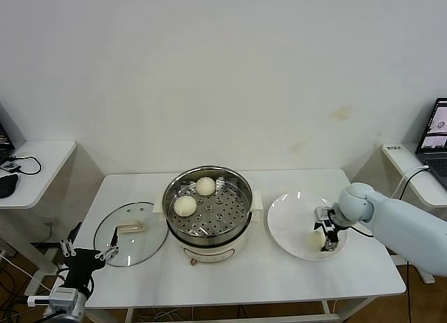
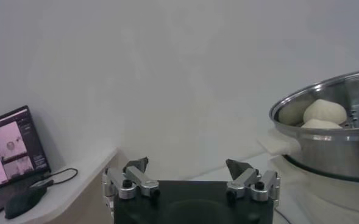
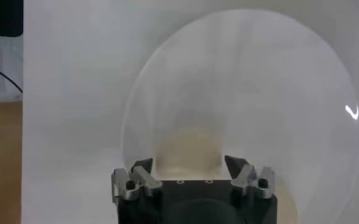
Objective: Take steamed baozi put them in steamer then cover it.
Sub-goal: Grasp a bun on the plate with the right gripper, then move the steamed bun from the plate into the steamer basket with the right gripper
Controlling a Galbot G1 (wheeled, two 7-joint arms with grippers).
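A white worktop (image 1: 244, 281) stands before a plain pale wall, filling the lower half of the head view.

Nearest, at the lower left corner of the frame, the left tool (image 1: 89, 252) hangs off the worktop's front left edge with its fingers spread and nothing between them; the left wrist view shows the same released fingers (image 2: 135, 165) against the wall.

Just beyond it, left of centre, the cover (image 1: 130, 233) lies flat on the worktop, its cream bar handle up, its rim just beside the steamer (image 1: 207, 214).

At right of centre, the right tool (image 1: 327, 231) reaches down into the white plate (image 1: 286, 225). Its fingers sit on either side of one steamed baozi (image 1: 316, 238), which rests on the plate; in the right wrist view the bun (image 3: 188, 149) lies between the parted fingertips, and whether they press it cannot be told.

In the middle of the frame the steamer stands open. On its perforated tray lie two buns, one (image 1: 185, 206) toward the left and one (image 1: 205, 186) farther back.

Far right, a laptop (image 1: 437, 138) sits on a side table.
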